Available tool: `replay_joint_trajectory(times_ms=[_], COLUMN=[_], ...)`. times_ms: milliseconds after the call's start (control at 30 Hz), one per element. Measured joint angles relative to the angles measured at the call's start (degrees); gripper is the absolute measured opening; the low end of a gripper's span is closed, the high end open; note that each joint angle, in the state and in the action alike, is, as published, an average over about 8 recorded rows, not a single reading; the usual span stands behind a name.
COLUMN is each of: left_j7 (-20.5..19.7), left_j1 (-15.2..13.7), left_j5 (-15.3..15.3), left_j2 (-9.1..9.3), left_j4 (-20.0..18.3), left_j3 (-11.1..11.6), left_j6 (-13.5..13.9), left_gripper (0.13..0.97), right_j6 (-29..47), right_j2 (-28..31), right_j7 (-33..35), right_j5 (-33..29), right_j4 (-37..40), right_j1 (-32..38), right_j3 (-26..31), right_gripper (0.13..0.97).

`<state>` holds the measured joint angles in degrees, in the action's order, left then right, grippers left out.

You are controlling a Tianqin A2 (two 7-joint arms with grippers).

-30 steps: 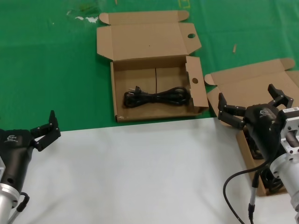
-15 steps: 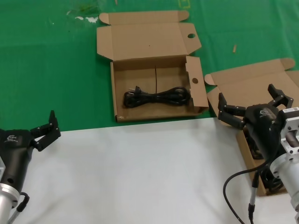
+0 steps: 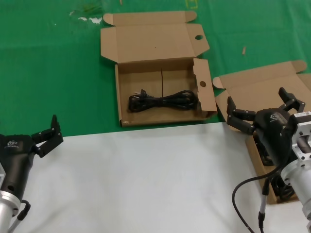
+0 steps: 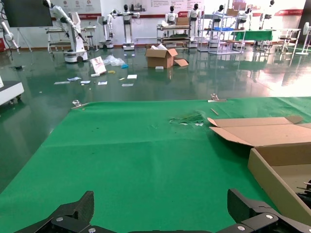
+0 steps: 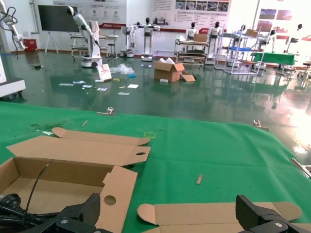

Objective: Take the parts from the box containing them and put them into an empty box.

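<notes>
We see our right hand (image 3: 262,112) spread wide and grasping nothing, hanging over the far end of the plain-lidded box (image 3: 252,90) at the right side of the counter (image 3: 58,73). That box lies partly on the green mat and partly on the white sheet (image 3: 136,179). Under our right arm, inside this box, dark coiled cords (image 3: 282,187) show in part; most of them are hidden by the arm, so we cannot count them.

Taking the holed box (image 3: 160,48) as our landmark: it sits at the far middle of the counter, lid thrown back, with a round hole in the lid tab and another in its upright side flap. One coiled power cord (image 3: 163,101) lies lengthwise on its floor, toward the near wall, plug end pointing away from the plain-lidded box. Our right hand is beside this box on its flap side, clear of it and well apart from the cord within.

Our left hand (image 3: 47,136) rests on the other side of the holed box, nearer to us, at the edge of the white sheet; its fingers are parted and it carries nothing. From the left wrist, the holed box (image 4: 279,162) shows ahead beyond the fingertips.
</notes>
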<state>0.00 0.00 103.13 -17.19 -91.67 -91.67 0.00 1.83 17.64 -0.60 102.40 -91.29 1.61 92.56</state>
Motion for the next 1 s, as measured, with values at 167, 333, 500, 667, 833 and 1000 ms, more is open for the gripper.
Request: replay_joint_trajectory(times_ms=[167,333,500,667,833,1000], left_j7=[0.0,0.0,0.0,0.0,0.0,0.0], left_j1=[0.0,0.0,0.0,0.0,0.0,0.0], left_j5=[0.0,0.0,0.0,0.0,0.0,0.0], left_j2=[0.0,0.0,0.0,0.0,0.0,0.0], left_j4=[0.0,0.0,0.0,0.0,0.0,0.0], left_j3=[0.0,0.0,0.0,0.0,0.0,0.0], left_j6=[0.0,0.0,0.0,0.0,0.0,0.0], left_gripper=[0.966,0.966,0.966,0.966,0.966,0.966], right_j6=[0.0,0.0,0.0,0.0,0.0,0.0], right_j2=[0.0,0.0,0.0,0.0,0.0,0.0], right_j7=[0.0,0.0,0.0,0.0,0.0,0.0], right_j5=[0.0,0.0,0.0,0.0,0.0,0.0], right_j4=[0.0,0.0,0.0,0.0,0.0,0.0], right_j1=[0.0,0.0,0.0,0.0,0.0,0.0], right_j3=[0.0,0.0,0.0,0.0,0.0,0.0], right_gripper=[0.966,0.966,0.966,0.966,0.966,0.966])
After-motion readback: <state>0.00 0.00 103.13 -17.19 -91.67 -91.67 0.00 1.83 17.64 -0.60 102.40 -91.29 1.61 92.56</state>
